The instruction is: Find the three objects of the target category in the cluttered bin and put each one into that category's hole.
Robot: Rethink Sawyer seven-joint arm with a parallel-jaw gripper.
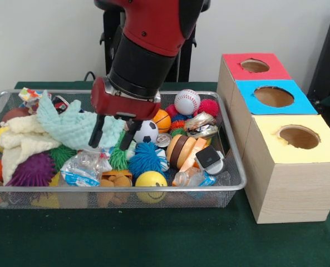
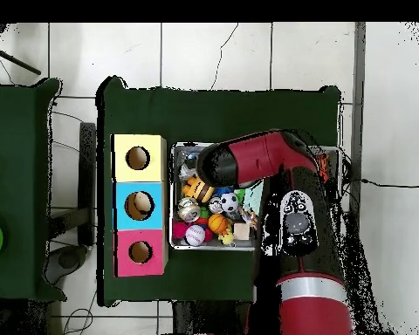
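Observation:
The wire mesh bin (image 1: pixel 116 189) is full of toys and also shows in the overhead view (image 2: pixel 174 197). My gripper (image 1: pixel 114 135) hangs open and empty just above the clutter at the bin's middle, between a mint-green cloth (image 1: pixel 70 123) and a soccer ball (image 1: pixel 147 131). One crumpled clear bottle with a blue-and-white label (image 1: pixel 83 168) lies near the front rim, below and left of the gripper. A second clear bottle (image 1: pixel 194 179) lies at the front right corner. A third is hidden. In the overhead view the arm (image 2: pixel 261 159) covers the gripper.
Three wooden boxes stand right of the bin, with red (image 1: pixel 255 66), blue (image 1: pixel 273 97) and yellow (image 1: pixel 299 137) tops, each with a round hole. The bin also holds a baseball (image 1: pixel 187 102), a yellow ball (image 1: pixel 151 179), spiky balls, foil packets (image 1: pixel 201 123) and cream cloth (image 1: pixel 19 142).

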